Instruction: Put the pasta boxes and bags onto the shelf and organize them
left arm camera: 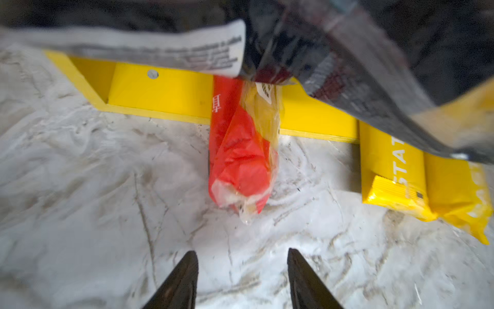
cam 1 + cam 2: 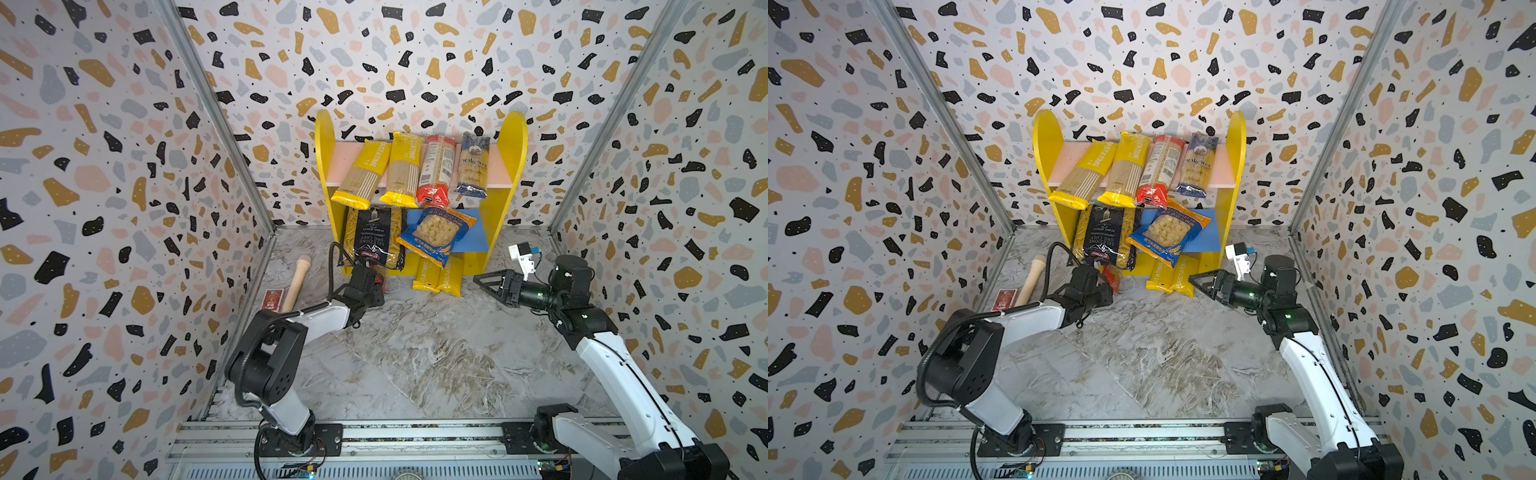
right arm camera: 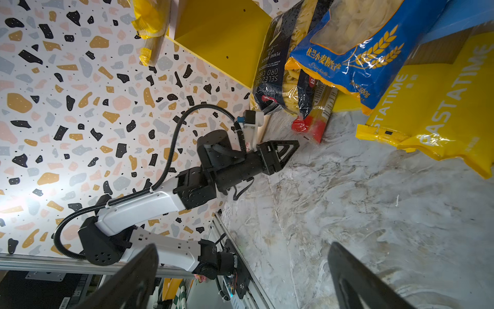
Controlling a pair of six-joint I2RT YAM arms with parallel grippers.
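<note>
The shelf (image 2: 513, 137) stands against the back wall. Its pink upper board holds two yellow PASTATIME packs (image 2: 361, 174), a red-ended pack (image 2: 436, 170) and a dark-blue ankara pack (image 2: 473, 166). On the blue lower board lie a black penne bag (image 2: 374, 241) and a blue-orange bag (image 2: 436, 235), both overhanging the front. Two yellow packs (image 2: 438, 278) lie on the yellow bottom board, jutting out in front. Another red-ended pack (image 1: 240, 149) lies on the bottom board, partly under the black bag. My left gripper (image 1: 242, 254) is open just short of its near end, holding nothing. My right gripper (image 3: 243, 244) is open and empty, right of the yellow bottom packs.
A beige wooden stick (image 2: 297, 282) and a small red card box (image 2: 272, 299) lie by the left wall. Patterned walls close in three sides. A metal rail (image 2: 374, 432) carrying both arm bases runs along the front edge of the marble floor.
</note>
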